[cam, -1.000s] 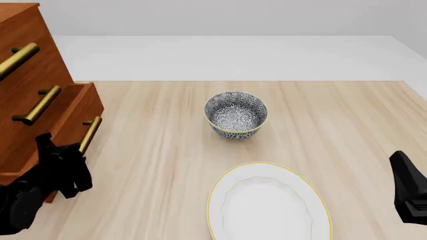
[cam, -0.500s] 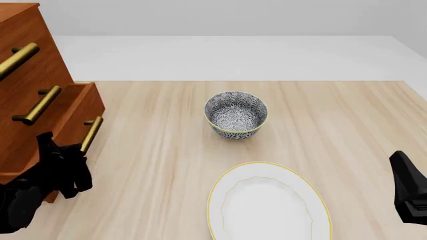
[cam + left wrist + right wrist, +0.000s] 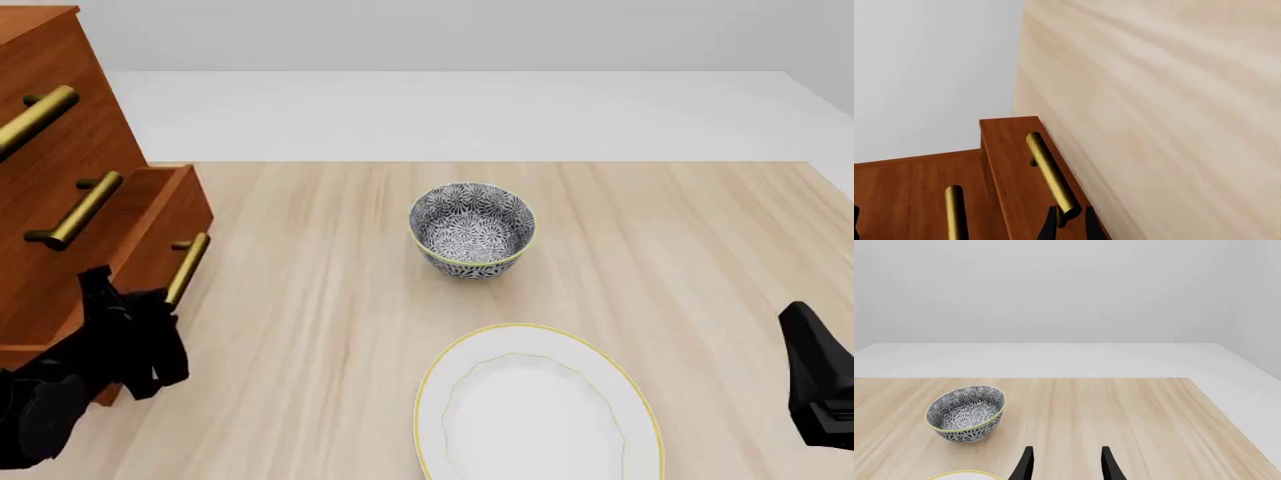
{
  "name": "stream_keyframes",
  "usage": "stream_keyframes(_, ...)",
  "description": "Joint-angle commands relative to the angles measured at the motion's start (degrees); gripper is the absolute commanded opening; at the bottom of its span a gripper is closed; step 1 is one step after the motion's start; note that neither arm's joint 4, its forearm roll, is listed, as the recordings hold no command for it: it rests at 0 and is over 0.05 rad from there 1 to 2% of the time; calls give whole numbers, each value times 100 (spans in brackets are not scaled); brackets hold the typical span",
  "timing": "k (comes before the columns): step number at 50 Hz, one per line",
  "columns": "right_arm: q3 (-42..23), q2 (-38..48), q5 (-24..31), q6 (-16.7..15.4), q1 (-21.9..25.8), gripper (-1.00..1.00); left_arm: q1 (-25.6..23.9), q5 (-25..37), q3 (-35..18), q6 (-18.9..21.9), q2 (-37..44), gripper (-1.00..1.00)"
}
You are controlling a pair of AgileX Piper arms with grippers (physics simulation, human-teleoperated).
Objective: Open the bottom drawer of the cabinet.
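The cabinet (image 3: 54, 120) stands at the table's left edge. Its bottom drawer (image 3: 150, 235) juts out a little past the two upper drawers. My left gripper (image 3: 163, 303) is shut on the near end of the bottom drawer's brass handle (image 3: 187, 268). In the left wrist view, the dark fingertips (image 3: 1049, 227) clamp the end of that handle (image 3: 1051, 172) on the drawer front (image 3: 1011, 170). My right gripper (image 3: 803, 325) hovers at the right edge of the table, far from the cabinet. Its fingers (image 3: 1026, 462) are open with nothing between them.
A patterned blue-and-white bowl (image 3: 471, 229) sits mid-table. A white plate (image 3: 534, 410) with a gold rim lies nearer, in front of it. The middle drawer's handle (image 3: 78, 210) and the top drawer's handle (image 3: 34, 115) stick out above the left arm.
The bottom drawer has slid out slightly further, with the left gripper still on its handle. The right arm has not moved.
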Motion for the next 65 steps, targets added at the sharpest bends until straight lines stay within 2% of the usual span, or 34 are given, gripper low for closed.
stream_keyframes(1, 0, 1, 0, 0, -2, 100, -156, -259, 10, 58, -115, -100)
stream_keyframes(41, 0, -1, 0, 1, -1, 100, -275, -70, -22, 12, -269, -100)
stream_keyframes(45, 0, -1, 0, 1, 1, 100, -442, 341, -53, -168, -551, -100)
stream_keyframes(46, 0, 0, 0, -1, 0, 100, -405, 401, -40, -158, -583, 100)
stream_keyframes(49, 0, 0, 0, 0, 0, 100, -398, 625, -24, -194, -851, 100)
stream_keyframes(56, 0, 0, 0, 0, 0, 100, -533, 1633, 63, -320, -1965, 100)
stream_keyframes(65, 0, 1, 0, 1, 1, 100, -640, 3656, 75, -313, -4148, 100)
